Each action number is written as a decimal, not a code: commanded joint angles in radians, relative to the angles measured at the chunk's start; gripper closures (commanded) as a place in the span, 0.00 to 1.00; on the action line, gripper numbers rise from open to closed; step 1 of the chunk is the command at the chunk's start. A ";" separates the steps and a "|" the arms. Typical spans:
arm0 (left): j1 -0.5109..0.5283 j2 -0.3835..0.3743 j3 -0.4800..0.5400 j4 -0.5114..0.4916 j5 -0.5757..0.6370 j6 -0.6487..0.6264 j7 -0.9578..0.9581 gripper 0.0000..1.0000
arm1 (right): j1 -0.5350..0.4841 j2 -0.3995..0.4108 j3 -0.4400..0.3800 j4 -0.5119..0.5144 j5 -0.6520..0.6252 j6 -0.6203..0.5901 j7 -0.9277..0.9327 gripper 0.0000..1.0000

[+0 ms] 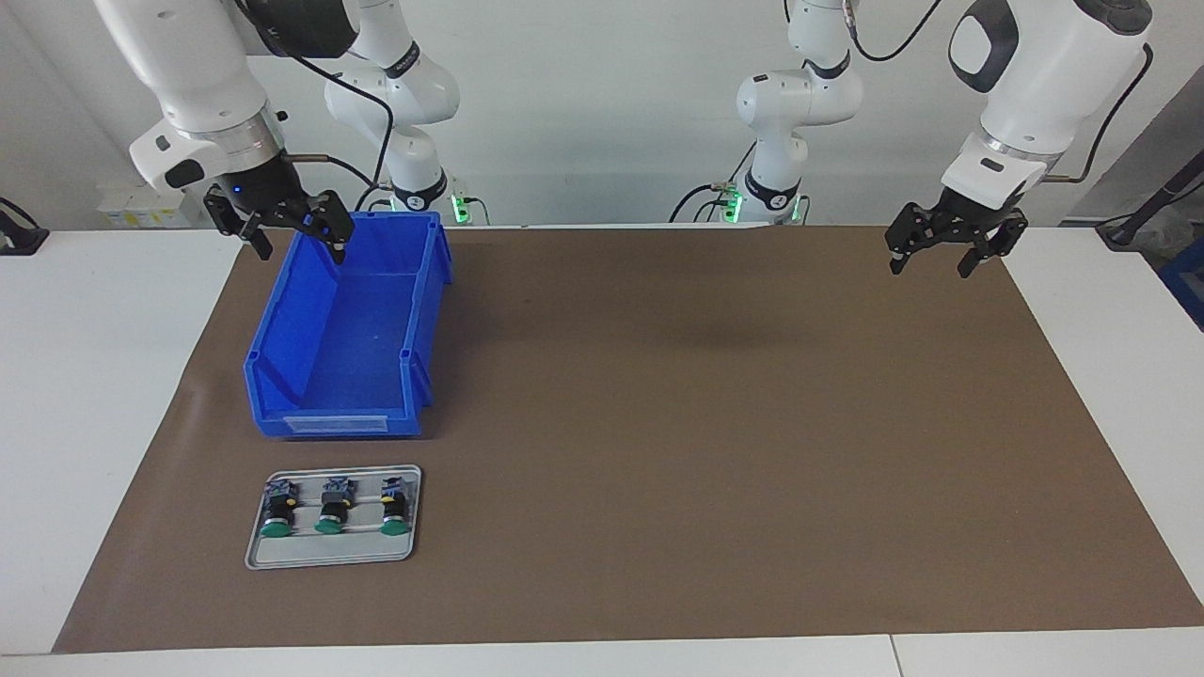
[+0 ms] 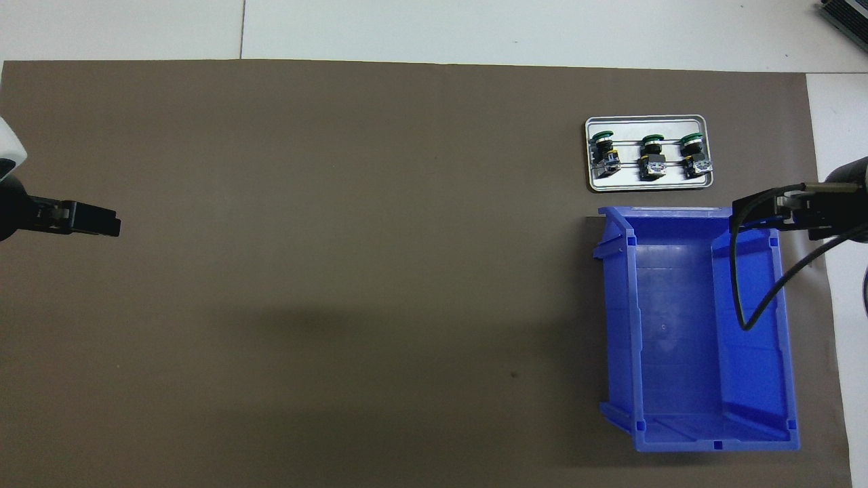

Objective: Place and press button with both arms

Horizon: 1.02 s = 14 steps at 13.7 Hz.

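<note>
three buttons (image 1: 331, 508) lie on their sides, green caps pointing away from robots; both jaws open, empty.

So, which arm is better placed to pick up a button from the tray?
The right arm. Its open end effector hangs over the blue bin, which sits beside the tray of buttons. The left end effector waits at the table's other end.

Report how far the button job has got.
Nothing looks done yet. All three buttons lie in a row on the grey tray, and the blue bin beside it, nearer the robots, is empty. Nothing is in hand: the right claw hangs open over the bin's edge, the left claw open over the mat. Picking, placing and pressing all remain.
</note>
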 commanded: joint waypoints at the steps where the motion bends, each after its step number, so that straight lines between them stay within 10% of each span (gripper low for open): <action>1: 0.008 -0.019 -0.004 -0.018 0.012 -0.001 -0.010 0.00 | -0.003 -0.014 -0.001 -0.015 -0.004 0.000 -0.019 0.00; 14: 0.008 -0.019 -0.004 -0.018 0.012 -0.001 -0.010 0.00 | -0.026 0.090 -0.002 -0.031 -0.004 0.202 -0.024 0.04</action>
